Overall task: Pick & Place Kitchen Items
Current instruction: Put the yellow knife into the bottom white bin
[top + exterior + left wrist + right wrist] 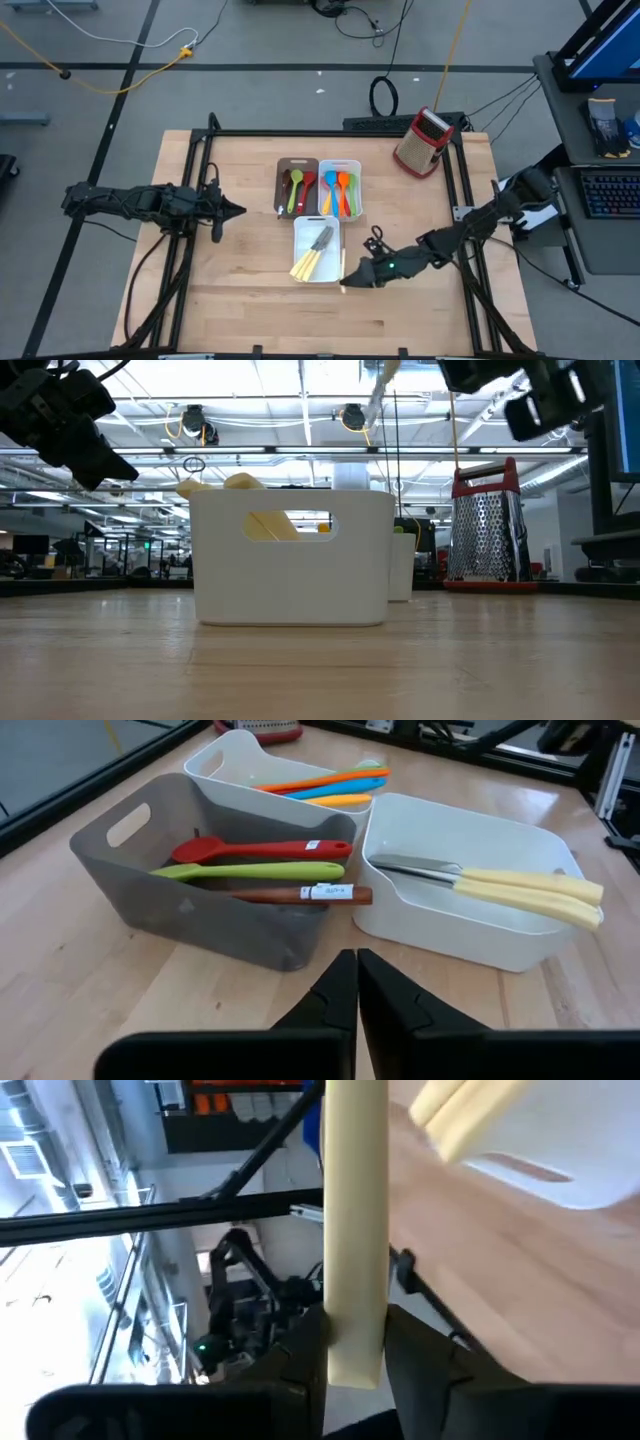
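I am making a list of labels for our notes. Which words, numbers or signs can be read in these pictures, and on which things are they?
No text can be read.
White sticker on the brown utensil: marks present, too blurred to read.
White sticker on the red spoon: too small to read.
Box grater, white trays and cream-handled knives: no lettering visible.
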Tool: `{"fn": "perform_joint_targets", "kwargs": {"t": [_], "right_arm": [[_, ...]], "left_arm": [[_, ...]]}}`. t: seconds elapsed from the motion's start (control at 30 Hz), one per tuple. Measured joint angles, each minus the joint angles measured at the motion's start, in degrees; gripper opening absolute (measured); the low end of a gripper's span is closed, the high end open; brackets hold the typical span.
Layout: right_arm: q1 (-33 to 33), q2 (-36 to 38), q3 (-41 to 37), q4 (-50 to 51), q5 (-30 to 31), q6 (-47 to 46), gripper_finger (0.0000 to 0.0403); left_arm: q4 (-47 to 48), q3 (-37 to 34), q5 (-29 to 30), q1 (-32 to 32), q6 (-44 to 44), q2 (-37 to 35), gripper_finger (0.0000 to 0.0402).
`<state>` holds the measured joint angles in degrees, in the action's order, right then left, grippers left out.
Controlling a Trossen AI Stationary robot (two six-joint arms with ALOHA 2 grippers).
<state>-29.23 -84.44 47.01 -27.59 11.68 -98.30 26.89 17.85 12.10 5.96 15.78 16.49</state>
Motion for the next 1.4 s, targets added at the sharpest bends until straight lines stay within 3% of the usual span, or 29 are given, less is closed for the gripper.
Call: {"fn": "perform_joint_targets", "kwargs": {"t": [0.17, 0.37, 0.67, 0.9, 1.13, 1.4], "right_arm": [[1.99, -3.79, 5.7, -0.49, -6.84, -1.74, 0.0072], [3.18, -7.73, 11.49, 0.05, -14.07, -8.83, 0.0072], [4.98, -12.12, 12.71, -0.02, -27.41, -22.29, 0.0074], [11.49, -12.09, 12.71, 0.81, -35.49, -23.02, 0.0072], [16.94, -12.1, 12.71, 5.96, -44.75, -23.99, 0.0082], [21.13, -12.09, 12.69, 9.55, -46.34, -22.0, 0.0085]], "left_arm": [[0.02, 0.0, 0.02, 0.0, 0.38, 0.0, 0.0003], [0.07, 0.0, 0.02, 0.0, 0.4, 0.0, 0.0023], [0.39, 0.0, 0.02, 0.0, 0.43, 0.0, 0.0018], [0.39, 0.0, 0.04, 0.01, 0.45, 0.0, 0.0002], [0.37, 0.0, 0.04, 0.01, 0.45, 0.0, 0.0024], [0.33, 0.0, 0.08, 0.0, 0.45, 0.0, 0.0018]]}}
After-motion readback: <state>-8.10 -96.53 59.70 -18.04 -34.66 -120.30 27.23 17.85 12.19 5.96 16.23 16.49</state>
